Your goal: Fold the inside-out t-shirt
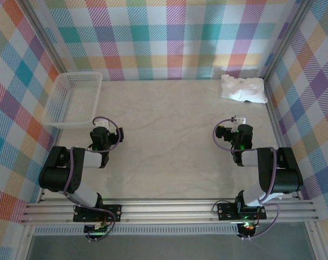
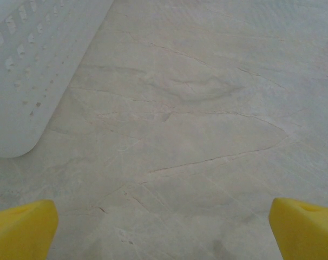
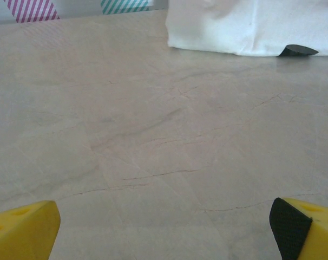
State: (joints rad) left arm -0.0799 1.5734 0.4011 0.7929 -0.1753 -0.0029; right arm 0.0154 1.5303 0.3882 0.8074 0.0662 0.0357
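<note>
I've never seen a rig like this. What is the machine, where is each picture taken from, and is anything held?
This is a robot: a black-and-white left arm and a black-and-white right arm, bolted at the near edge of a pale marble-patterned table. The overhead picture looks down from above and behind them. The other two come from wrist cameras, looking past the yellow left fingers and right fingers. A bunched white cloth t-shirt lies at the far right corner; a white plastic mesh basket sits far left. Both pairs of fingers are wide open, holding nothing.
</note>
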